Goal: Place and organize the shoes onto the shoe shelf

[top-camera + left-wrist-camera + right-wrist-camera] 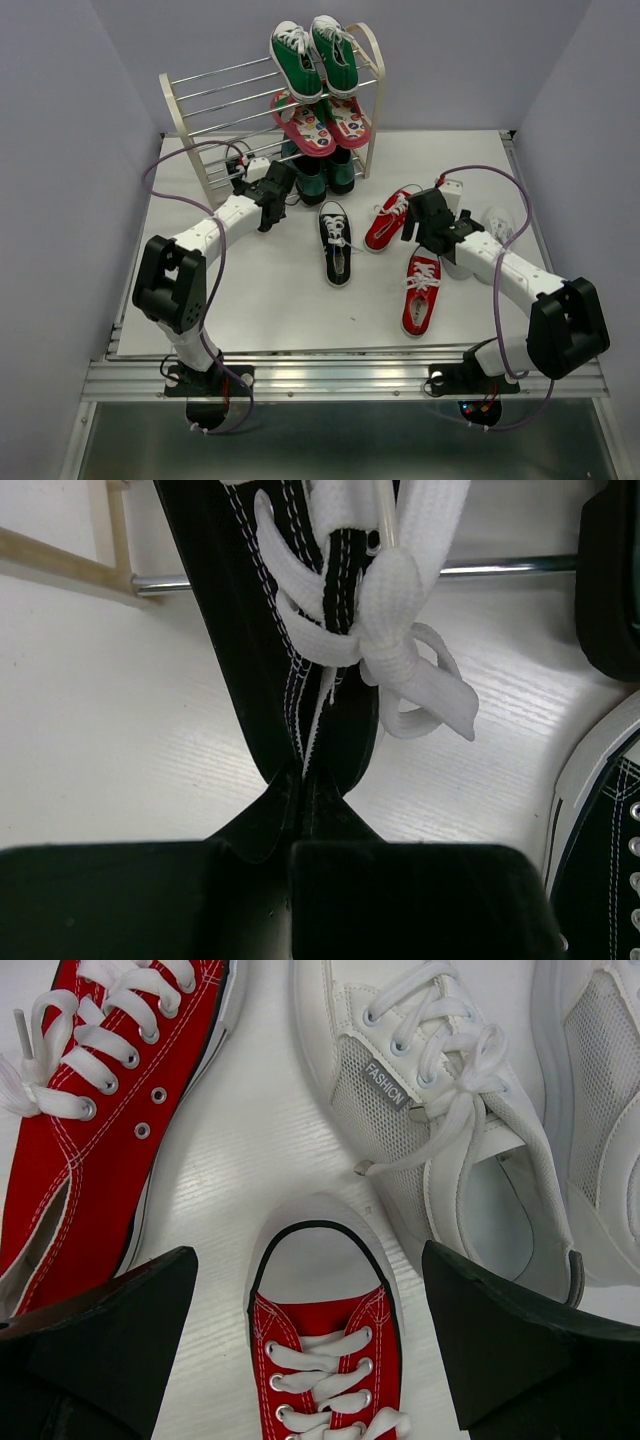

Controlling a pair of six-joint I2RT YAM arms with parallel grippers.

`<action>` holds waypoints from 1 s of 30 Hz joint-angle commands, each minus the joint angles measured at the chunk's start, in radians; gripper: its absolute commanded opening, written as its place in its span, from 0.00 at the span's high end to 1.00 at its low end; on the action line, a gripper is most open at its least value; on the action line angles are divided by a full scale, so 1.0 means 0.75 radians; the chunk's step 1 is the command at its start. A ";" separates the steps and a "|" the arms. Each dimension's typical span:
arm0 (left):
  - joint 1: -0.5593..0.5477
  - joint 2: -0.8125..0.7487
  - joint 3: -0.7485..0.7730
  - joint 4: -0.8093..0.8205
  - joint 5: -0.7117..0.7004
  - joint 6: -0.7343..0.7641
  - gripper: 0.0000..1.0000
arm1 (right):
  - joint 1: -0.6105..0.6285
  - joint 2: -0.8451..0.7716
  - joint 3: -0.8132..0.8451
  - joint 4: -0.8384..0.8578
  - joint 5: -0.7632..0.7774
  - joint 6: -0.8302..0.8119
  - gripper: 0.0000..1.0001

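Observation:
The shoe shelf [195, 125] stands at the back of the table. My left gripper [288, 192] is at its bottom tier, shut on the heel collar of a black sneaker [250, 630], pinched flat between the fingers [292, 830]. The sneaker's front lies across a silver rod [500, 568]. The other black sneaker [336, 243] lies on the table. My right gripper [428, 225] is open, its fingers straddling the toe of a red sneaker [320, 1340] without touching it. The second red sneaker [100, 1110] lies to its left and the white shoes [440, 1110] to its right.
Green sneakers [315, 55] fill the shelf's top tier on the right and pink sandals [325, 122] the tier below. Another dark shoe [342, 170] sits at the bottom tier beside the held one. Grey walls close in on three sides.

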 commanded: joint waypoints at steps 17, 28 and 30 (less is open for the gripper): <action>0.144 0.081 0.198 0.114 -0.076 0.054 1.00 | -0.003 -0.072 -0.010 0.032 0.037 -0.005 0.00; 0.146 0.140 0.200 0.180 -0.092 0.071 1.00 | -0.003 -0.066 -0.014 0.034 0.047 -0.007 0.00; 0.148 0.136 0.190 0.198 -0.094 0.077 1.00 | -0.003 -0.062 -0.016 0.034 0.049 -0.007 0.00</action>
